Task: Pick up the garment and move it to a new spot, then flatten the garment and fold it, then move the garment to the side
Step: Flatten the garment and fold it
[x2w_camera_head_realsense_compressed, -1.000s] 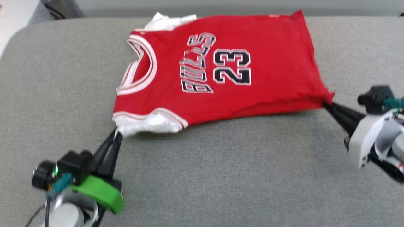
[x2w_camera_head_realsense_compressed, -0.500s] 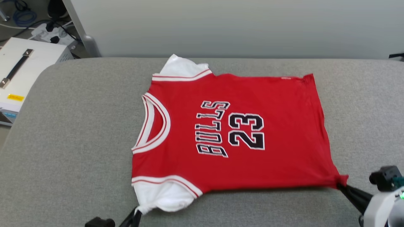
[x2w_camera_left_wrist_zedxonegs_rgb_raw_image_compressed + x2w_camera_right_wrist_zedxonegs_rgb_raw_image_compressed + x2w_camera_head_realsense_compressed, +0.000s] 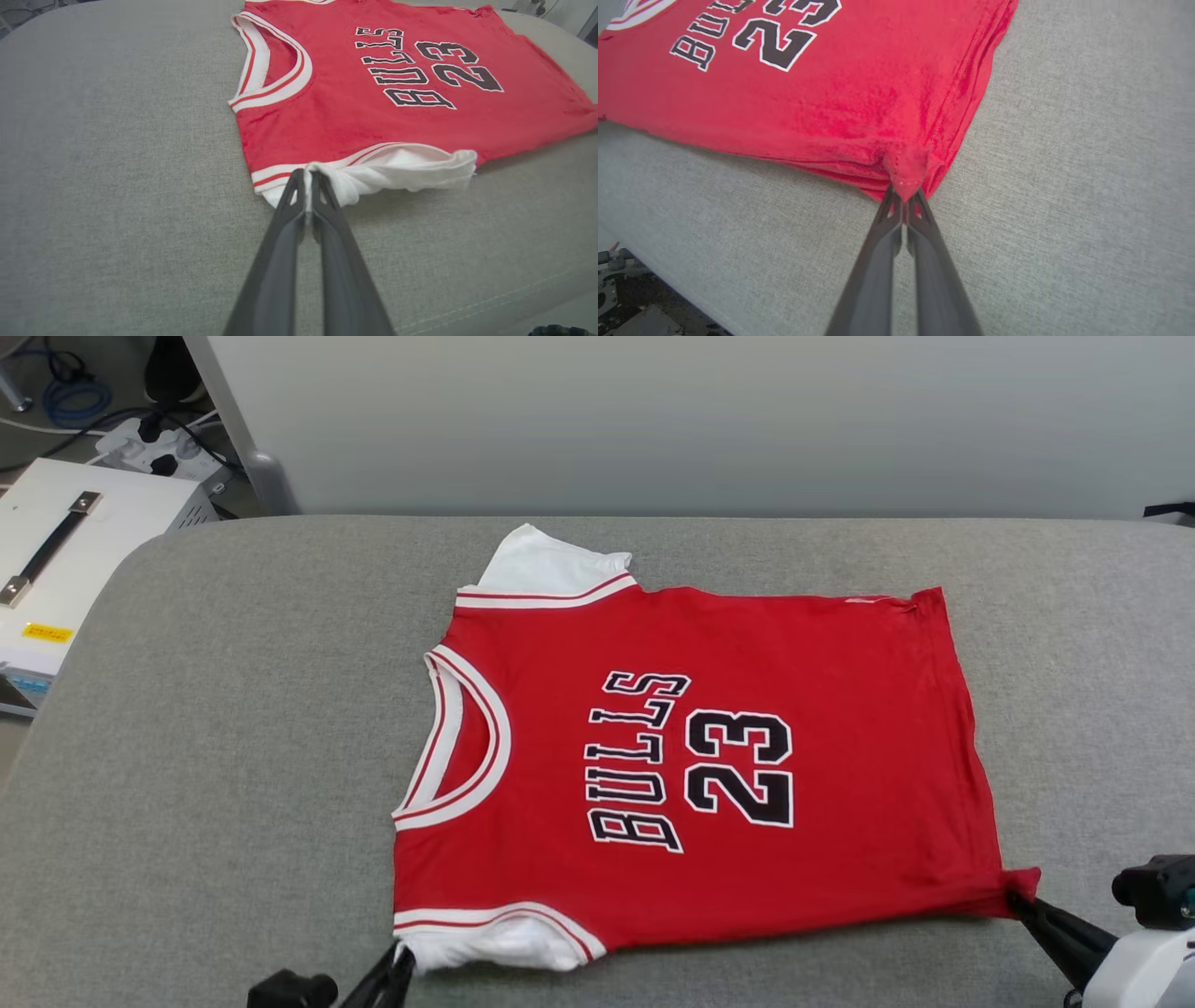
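Note:
The garment (image 3: 709,765), a red jersey with white sleeves and black "BULLS 23" lettering, lies front up and spread on the grey padded table (image 3: 233,756), neck toward the left. My left gripper (image 3: 400,954) is shut on the near white sleeve (image 3: 397,170), pinching its edge, as the left wrist view shows with the left gripper (image 3: 308,172) closed on cloth. My right gripper (image 3: 1018,896) is shut on the near hem corner; in the right wrist view the right gripper (image 3: 903,193) bites that red corner (image 3: 908,172). The far sleeve (image 3: 546,565) lies flat.
A white box with a black handle (image 3: 65,541) stands off the table's left end, with cables (image 3: 140,439) on the floor behind it. A pale wall (image 3: 700,420) runs along the table's far edge. Bare grey surface surrounds the jersey.
The head camera has tilted up, so the whole scene sits lower. Both grippers, still pinching sleeve and hem corner, have drawn the jersey a little toward me; it lies flatter and more stretched.

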{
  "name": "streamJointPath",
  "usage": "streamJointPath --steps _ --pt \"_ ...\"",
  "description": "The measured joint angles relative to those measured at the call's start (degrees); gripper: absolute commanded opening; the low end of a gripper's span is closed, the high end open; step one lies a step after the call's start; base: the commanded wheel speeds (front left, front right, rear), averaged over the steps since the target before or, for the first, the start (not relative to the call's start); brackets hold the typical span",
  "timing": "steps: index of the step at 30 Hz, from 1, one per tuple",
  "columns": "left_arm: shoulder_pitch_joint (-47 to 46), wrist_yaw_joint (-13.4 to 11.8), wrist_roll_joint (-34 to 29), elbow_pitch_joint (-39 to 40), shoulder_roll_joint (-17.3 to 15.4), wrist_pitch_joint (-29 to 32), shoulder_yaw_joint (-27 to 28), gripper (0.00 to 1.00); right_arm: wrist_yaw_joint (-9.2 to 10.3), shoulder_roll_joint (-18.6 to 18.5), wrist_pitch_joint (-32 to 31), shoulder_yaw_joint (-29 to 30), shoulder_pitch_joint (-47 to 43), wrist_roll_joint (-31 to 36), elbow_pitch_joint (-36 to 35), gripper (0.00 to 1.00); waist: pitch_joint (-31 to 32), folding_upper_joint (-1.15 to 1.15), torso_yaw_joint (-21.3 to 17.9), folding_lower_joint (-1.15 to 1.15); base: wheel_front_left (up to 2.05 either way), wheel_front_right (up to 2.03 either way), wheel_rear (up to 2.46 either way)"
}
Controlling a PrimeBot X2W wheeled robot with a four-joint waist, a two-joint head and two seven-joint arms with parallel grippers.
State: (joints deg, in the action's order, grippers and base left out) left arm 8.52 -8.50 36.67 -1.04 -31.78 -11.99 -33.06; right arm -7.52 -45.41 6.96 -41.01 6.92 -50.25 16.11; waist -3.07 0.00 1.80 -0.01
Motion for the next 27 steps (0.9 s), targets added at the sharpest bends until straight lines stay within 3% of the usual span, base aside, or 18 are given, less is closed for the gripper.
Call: streamJointPath --steps 3,11,21,27 --pt "-3.6 0.5 -1.3 -0.1 -0.7 -0.2 0.9 0.0 0.0 1.6 -1.1 3.8 -0.1 0.8 -1.2 0.0 -0.3 0.0 -0.3 0.0 0.0 0.0 0.0" --pt "-15.1 5.0 -4.1 -1.9 -2.5 2.1 0.3 0.0 0.0 3.8 -5.1 10.9 0.0 4.0 -4.0 0.0 -2.2 0.0 -1.0 0.0 0.0 0.0 0.0" --pt "-31.1 12.3 -5.9 -13.2 -2.0 4.5 -0.9 0.0 0.0 5.9 -9.8 14.2 4.6 6.0 -6.1 0.0 -7.4 0.0 -2.2 0.01 0.0 0.0 0.0" --pt "-37.4 14.3 -6.1 -20.6 -1.6 3.7 -1.4 0.0 0.0 6.9 -10.7 14.3 9.4 6.4 -5.2 0.0 -11.4 0.0 -3.3 0.0 0.0 0.0 0.0"
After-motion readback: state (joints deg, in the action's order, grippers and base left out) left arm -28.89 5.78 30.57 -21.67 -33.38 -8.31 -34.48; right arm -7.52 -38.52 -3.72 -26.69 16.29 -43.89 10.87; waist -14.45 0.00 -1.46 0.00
